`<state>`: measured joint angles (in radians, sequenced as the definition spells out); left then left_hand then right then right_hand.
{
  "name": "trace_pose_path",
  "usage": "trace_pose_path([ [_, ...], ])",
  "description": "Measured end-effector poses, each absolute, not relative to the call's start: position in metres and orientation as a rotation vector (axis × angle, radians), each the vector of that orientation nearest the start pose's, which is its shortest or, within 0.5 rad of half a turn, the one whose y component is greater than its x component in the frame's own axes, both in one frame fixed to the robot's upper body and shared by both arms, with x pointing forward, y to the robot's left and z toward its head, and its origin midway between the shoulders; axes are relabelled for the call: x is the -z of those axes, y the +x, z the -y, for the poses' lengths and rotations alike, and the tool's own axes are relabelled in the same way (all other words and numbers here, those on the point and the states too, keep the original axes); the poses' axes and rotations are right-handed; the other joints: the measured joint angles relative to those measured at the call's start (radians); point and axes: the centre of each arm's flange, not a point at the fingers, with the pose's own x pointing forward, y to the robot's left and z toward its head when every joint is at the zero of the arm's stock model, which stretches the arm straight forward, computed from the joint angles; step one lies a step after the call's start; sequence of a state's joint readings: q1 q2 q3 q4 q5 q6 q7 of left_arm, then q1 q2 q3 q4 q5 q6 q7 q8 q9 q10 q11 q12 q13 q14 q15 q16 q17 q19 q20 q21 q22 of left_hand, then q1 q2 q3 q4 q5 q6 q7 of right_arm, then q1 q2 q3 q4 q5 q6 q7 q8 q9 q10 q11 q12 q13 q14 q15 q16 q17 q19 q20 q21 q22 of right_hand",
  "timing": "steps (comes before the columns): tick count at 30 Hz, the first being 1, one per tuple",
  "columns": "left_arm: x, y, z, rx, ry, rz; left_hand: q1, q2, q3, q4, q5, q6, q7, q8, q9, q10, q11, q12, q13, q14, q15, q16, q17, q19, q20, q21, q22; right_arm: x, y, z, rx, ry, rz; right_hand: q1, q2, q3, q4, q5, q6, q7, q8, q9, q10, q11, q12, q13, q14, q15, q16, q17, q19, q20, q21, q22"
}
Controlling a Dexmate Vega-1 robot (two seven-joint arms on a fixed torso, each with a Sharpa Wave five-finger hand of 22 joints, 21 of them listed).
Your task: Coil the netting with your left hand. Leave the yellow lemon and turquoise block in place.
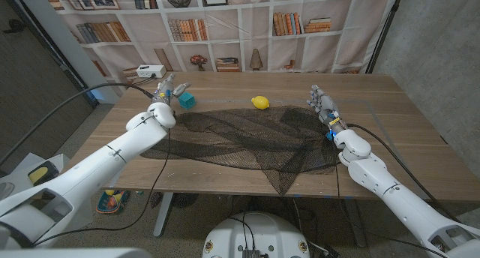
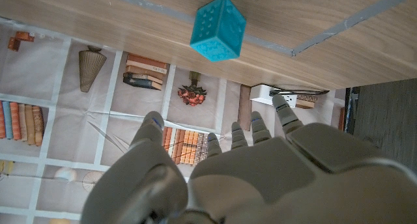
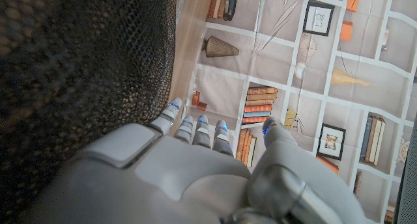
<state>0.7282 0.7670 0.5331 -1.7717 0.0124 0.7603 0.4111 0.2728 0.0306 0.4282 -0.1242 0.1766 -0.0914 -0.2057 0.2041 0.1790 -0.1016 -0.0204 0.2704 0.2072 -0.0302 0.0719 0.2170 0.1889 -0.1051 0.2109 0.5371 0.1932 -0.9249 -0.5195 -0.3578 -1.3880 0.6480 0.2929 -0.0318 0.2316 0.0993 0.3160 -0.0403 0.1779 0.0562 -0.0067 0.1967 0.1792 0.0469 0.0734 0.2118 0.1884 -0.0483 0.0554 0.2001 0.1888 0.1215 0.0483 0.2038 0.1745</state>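
Head view: the netting (image 1: 240, 142) lies spread flat and dark over the table's (image 1: 390, 100) middle, uncoiled, reaching from just beside the left hand (image 1: 166, 89) across to the right hand (image 1: 322, 106), so the coiling looks not yet begun. The left hand stands just past the net's far corner, fingers apart and holding nothing — probably poised to come down on that edge. The block (image 1: 186, 100) sits right beside its fingers, off the mesh; the lemon (image 1: 260, 103) sits further toward the right hand, at the net's far edge — whether it touches the mesh is hard to tell. The right hand stands at the net's opposite edge, fingers loosely apart and empty. The net's near corner hangs over the table edge.
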Motion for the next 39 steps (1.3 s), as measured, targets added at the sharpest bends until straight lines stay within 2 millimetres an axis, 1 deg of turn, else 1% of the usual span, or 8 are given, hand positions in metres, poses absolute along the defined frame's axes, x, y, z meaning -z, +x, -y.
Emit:
trace_pose_path([
  [1, -0.036, 0.616, -0.331, -0.488, 0.889, 0.233, 0.0, -0.001, 0.0, 0.0, 0.0, 0.0, 0.0, 0.0, 0.0, 0.001, -0.001, 0.0, 0.0, 0.002, 0.001, 0.0, 0.0, 0.002, 0.001, 0.0, 0.0, 0.049, 0.636, 0.285, -0.183, 0.068, 0.586, 0.0, 0.0, 0.0, 0.0, 0.0, 0.003, 0.003, 0.0, 0.0, 0.0, 0.0, 0.0, 0.0, 0.0, 0.0, 0.0, 0.0, 0.0, 0.0, 0.0, 0.0],
  [3, -0.05, 0.621, -0.326, -0.49, 0.936, 0.217, 0.0, -0.013, -0.004, -0.004, 0.0, 0.004, -0.004, 0.0, 0.0, 0.001, -0.001, 0.0, 0.0, 0.011, 0.0, 0.0, 0.0, 0.011, -0.003, 0.0, 0.0, 0.049, 0.636, 0.285, -0.179, 0.069, 0.586, 0.0, 0.0, 0.0, 0.0, 0.0, 0.003, 0.003, 0.0, 0.0, 0.0, 0.0, 0.0, 0.0, 0.0, 0.0, 0.0, 0.0, 0.0, 0.0, 0.0, 0.0],
  [9, -0.05, 0.625, -0.33, -0.495, 0.98, 0.149, 0.001, -0.022, -0.012, -0.004, 0.0, 0.005, -0.005, 0.0, 0.0, 0.005, -0.005, 0.0, 0.0, 0.026, 0.0, 0.007, 0.0, 0.024, -0.001, 0.0, 0.0, 0.05, 0.636, 0.285, -0.177, 0.071, 0.584, 0.0, 0.0, 0.0, 0.0, 0.0, 0.003, 0.003, 0.0, 0.0, 0.004, 0.004, 0.0, 0.0, 0.0, 0.0, 0.0, 0.0, 0.0, 0.0, 0.0, 0.0],
  [10, -0.057, 0.63, -0.327, -0.497, 1.008, 0.143, 0.001, -0.022, -0.013, -0.005, 0.0, 0.005, -0.005, 0.0, 0.001, 0.008, -0.008, 0.0, 0.0, 0.034, 0.0, 0.007, 0.0, 0.03, -0.004, 0.006, 0.0, 0.051, 0.636, 0.285, -0.173, 0.072, 0.583, 0.0, 0.0, 0.0, 0.0, 0.0, 0.01, 0.002, 0.0, 0.0, 0.004, 0.003, 0.0, 0.0, 0.0, 0.0, 0.0, 0.0, 0.0, 0.0, 0.0, 0.0],
  [15, -0.055, 0.631, -0.331, -0.499, 1.028, 0.105, 0.007, -0.028, -0.013, -0.011, 0.0, 0.005, -0.005, 0.0, 0.005, 0.019, -0.001, 0.004, 0.005, 0.047, 0.0, 0.007, 0.0, 0.052, -0.005, 0.008, -0.003, 0.051, 0.637, 0.285, -0.173, 0.073, 0.582, 0.0, 0.0, 0.0, 0.0, 0.0, 0.012, 0.001, 0.0, 0.0, 0.003, 0.003, 0.0, 0.0, 0.0, 0.0, 0.0, 0.0, 0.0, 0.0, 0.0, 0.0],
  [21, -0.065, 0.645, -0.329, -0.501, 1.076, 0.078, 0.012, -0.033, -0.013, -0.011, 0.0, 0.005, -0.005, 0.0, 0.005, 0.021, 0.001, 0.004, 0.005, 0.052, -0.006, 0.007, 0.0, 0.053, -0.004, 0.008, -0.003, 0.053, 0.638, 0.286, -0.167, 0.075, 0.578, 0.0, 0.0, 0.0, 0.0, 0.0, 0.012, 0.001, 0.0, 0.0, 0.007, 0.007, 0.0, 0.0, 0.0, 0.0, 0.0, 0.0, 0.0, 0.0, 0.0, 0.0],
  [31, -0.071, 0.659, -0.323, -0.486, 1.113, 0.061, 0.009, -0.046, -0.021, -0.018, 0.006, 0.013, -0.012, 0.0, 0.005, 0.036, -0.004, 0.004, 0.005, 0.065, -0.018, 0.007, 0.0, 0.078, -0.029, 0.016, -0.003, 0.054, 0.638, 0.288, -0.161, 0.078, 0.575, 0.0, 0.0, -0.004, -0.004, 0.0, 0.017, 0.007, 0.0, 0.005, 0.011, 0.003, 0.0, 0.0, 0.0, 0.0, 0.0, 0.0, 0.0, 0.0, 0.0, 0.0],
  [39, -0.071, 0.67, -0.315, -0.463, 1.137, 0.048, 0.009, -0.054, -0.028, -0.019, 0.006, 0.013, -0.012, 0.0, 0.005, 0.036, -0.004, 0.004, 0.005, 0.07, -0.024, 0.007, 0.0, 0.084, -0.023, 0.016, -0.002, 0.056, 0.638, 0.29, -0.156, 0.08, 0.574, 0.0, 0.0, -0.004, -0.004, 0.0, 0.023, 0.001, 0.0, 0.005, 0.016, 0.009, 0.0, 0.0, 0.0, 0.0, 0.0, 0.0, 0.0, 0.0, 0.0, 0.0],
])
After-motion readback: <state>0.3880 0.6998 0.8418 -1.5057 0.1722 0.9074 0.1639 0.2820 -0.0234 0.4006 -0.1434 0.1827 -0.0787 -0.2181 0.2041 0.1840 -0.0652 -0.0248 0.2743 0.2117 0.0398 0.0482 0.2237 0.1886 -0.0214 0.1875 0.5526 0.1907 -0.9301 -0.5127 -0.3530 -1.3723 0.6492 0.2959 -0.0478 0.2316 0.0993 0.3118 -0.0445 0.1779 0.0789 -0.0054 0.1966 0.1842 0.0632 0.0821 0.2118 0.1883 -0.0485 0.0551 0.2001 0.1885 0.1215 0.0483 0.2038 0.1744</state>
